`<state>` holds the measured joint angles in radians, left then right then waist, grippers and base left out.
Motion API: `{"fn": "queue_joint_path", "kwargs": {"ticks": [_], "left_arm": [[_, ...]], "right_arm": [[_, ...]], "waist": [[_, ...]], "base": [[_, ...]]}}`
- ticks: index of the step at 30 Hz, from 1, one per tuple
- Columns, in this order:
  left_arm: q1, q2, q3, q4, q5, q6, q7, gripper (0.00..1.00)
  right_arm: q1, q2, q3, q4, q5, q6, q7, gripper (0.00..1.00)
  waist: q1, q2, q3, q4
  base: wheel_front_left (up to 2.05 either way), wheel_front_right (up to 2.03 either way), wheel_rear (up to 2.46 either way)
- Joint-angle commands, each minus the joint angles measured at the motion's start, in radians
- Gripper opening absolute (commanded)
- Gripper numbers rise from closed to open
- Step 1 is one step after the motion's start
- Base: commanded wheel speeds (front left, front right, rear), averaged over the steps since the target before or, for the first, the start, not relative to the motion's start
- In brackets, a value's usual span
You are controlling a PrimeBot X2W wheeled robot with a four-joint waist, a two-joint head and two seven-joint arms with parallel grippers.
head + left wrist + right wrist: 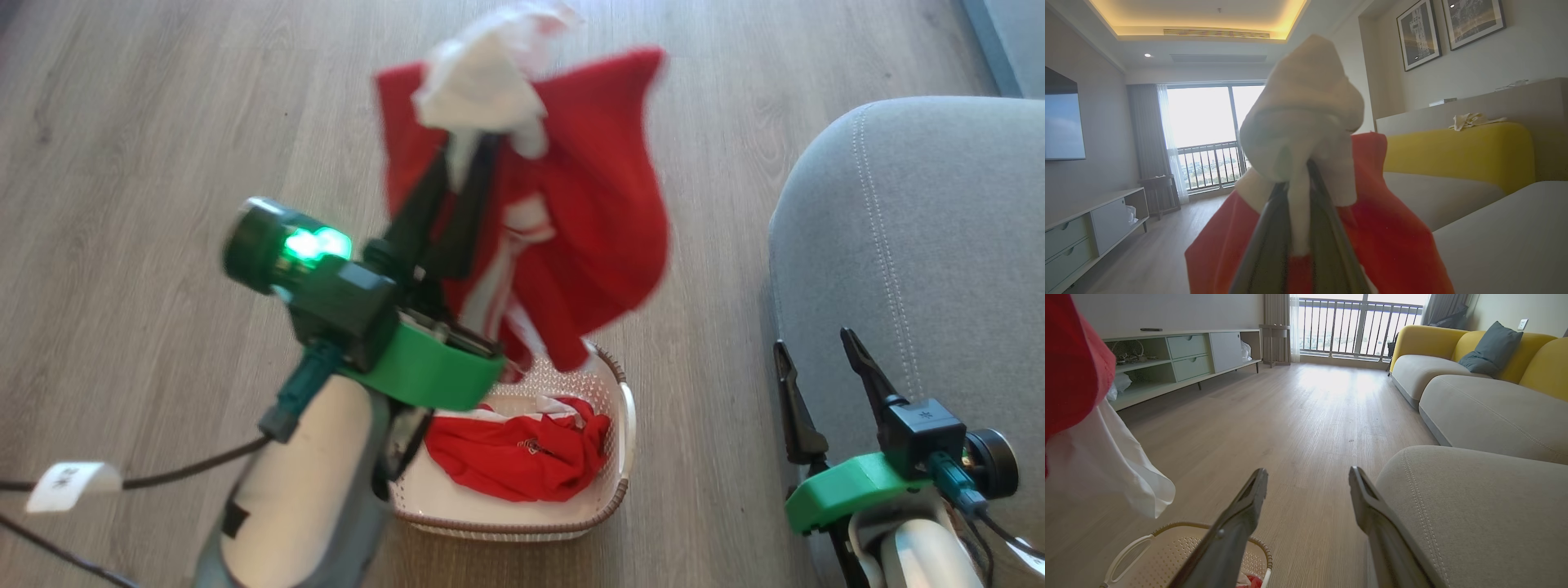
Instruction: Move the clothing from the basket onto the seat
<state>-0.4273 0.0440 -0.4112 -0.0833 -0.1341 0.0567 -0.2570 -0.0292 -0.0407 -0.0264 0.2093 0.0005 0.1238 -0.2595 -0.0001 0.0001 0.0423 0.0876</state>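
Pinching red and white soft clothing [588,212] above the oval white plastic basket [624,425], the left tool [461,163] is holding it mid-carry, I think; the right tool [815,341] is hanging spread. Next, probably, handing it over to the right tool.

ahead of the right gripper [1307,471] a wood-plank floor [1306,416] runs to a railed balcony window [1359,326], with a low media cabinet [1184,355] to its left and a dark grey pillow [1492,349] to its right. beyond the left gripper [1296,179], two framed pictures [1419,34] hang upper right and a wall-mounted tv [1063,118] sits far left.
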Motion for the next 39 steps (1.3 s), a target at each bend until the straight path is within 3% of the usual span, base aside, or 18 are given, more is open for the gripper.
{"fn": "queue_joint_path", "kwargs": {"ticks": [1, 14, 18, 24, 27, 39], "left_arm": [[-0.024, 0.007, 0.008, -0.037, -0.020, 0.002, -0.005, 0.00], [-0.029, 0.006, -0.016, -0.016, -0.044, 0.019, -0.005, 0.00], [-0.032, 0.006, -0.012, -0.004, -0.041, 0.017, -0.005, 0.00], [-0.033, 0.006, -0.001, 0.014, -0.029, 0.015, -0.005, 0.00], [-0.037, 0.006, -0.003, 0.018, -0.027, 0.014, -0.005, 0.00], [-0.058, 0.006, -0.114, -0.001, -0.058, 0.020, -0.005, 0.00]], "right_arm": [[-0.026, -0.009, 0.027, -0.037, 0.005, 0.007, -0.002, 1.00], [-0.033, -0.009, 0.069, -0.104, 0.028, 0.007, -0.002, 1.00], [-0.016, -0.030, 0.206, -0.161, 0.000, 0.007, -0.002, 1.00], [-0.014, -0.161, 0.480, -0.278, 0.052, 0.007, -0.002, 1.00], [-0.036, -0.194, 0.558, -0.298, 0.064, 0.007, -0.002, 1.00], [-0.116, -0.124, 0.545, -0.228, 0.035, 0.007, -0.002, 1.00]], "waist": [[0.0001, -0.0001, 0.001, -0.001], [0.0001, -0.0001, 0.002, -0.018], [0.0001, -0.0001, 0.000, -0.022], [0.0001, -0.0001, 0.000, -0.028], [0.0001, -0.0001, 0.002, -0.029], [0.0001, -0.0001, 0.014, 0.006]], "base": [[0.00, 0.00, 0.00], [0.00, 0.00, 0.00], [0.00, 0.00, 0.00], [0.00, 0.00, 0.00], [0.00, 0.00, 0.00], [0.00, 0.00, 0.00]]}}
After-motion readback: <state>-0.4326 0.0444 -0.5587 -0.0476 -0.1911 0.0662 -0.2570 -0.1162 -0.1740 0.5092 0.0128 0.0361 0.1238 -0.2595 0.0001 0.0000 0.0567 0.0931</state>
